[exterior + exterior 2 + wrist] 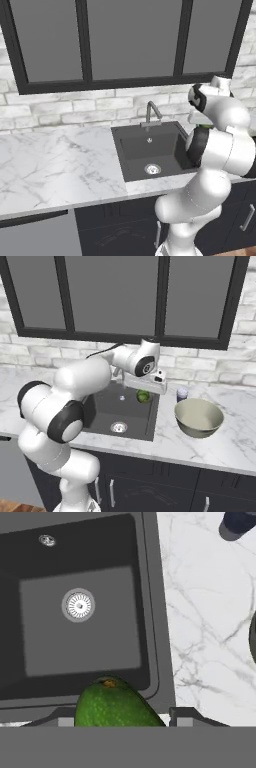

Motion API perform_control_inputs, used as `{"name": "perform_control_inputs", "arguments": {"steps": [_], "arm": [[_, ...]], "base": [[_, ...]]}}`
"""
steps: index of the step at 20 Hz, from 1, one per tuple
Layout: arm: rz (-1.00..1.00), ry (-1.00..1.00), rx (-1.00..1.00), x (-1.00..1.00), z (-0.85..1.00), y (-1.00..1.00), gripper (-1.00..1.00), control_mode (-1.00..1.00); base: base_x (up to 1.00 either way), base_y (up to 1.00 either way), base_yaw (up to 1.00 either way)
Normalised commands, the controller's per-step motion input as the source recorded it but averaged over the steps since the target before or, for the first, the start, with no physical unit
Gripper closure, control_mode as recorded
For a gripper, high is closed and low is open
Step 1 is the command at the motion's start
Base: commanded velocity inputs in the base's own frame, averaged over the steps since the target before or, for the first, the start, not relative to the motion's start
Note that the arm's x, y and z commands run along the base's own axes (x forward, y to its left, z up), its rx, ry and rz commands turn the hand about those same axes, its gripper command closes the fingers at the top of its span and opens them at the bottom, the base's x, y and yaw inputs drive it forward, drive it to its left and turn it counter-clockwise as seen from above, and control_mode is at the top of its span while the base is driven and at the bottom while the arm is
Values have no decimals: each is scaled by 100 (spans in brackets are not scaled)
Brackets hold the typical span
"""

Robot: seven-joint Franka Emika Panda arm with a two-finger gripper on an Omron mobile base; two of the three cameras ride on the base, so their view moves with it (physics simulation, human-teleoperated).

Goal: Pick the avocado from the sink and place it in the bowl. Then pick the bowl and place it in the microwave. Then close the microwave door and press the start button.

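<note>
Avocado (116,704) sits clamped in my tool (145,393), the jaws held fairly wide apart by its sides. I see it lifted above the right part of the sink (102,415), clear of the basin floor. In the hand view its long axis runs between the fingers, stem end towards the drain (78,605). The bowl (199,418) stands on the counter (235,443), right of the sink.

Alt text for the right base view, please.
The white arm's pincer holds the green avocado above the dark sink; the empty cream bowl waits on the marble counter to the right.
</note>
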Motion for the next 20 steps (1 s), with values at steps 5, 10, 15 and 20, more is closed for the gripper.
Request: {"name": "perform_control_inputs", "arguments": {"steps": [5,10,15,20], "arm": [[-9,6,0,-26,0,-100,100,-100],[-7,8,-1,-5,1,-100,100,-100],[3,2,0,2,0,-85,100,-100],[16,0,0,22,-10,-56,100,-100]], "base": [[0,0,0],[0,0,0],[0,0,0],[0,0,0]]}}
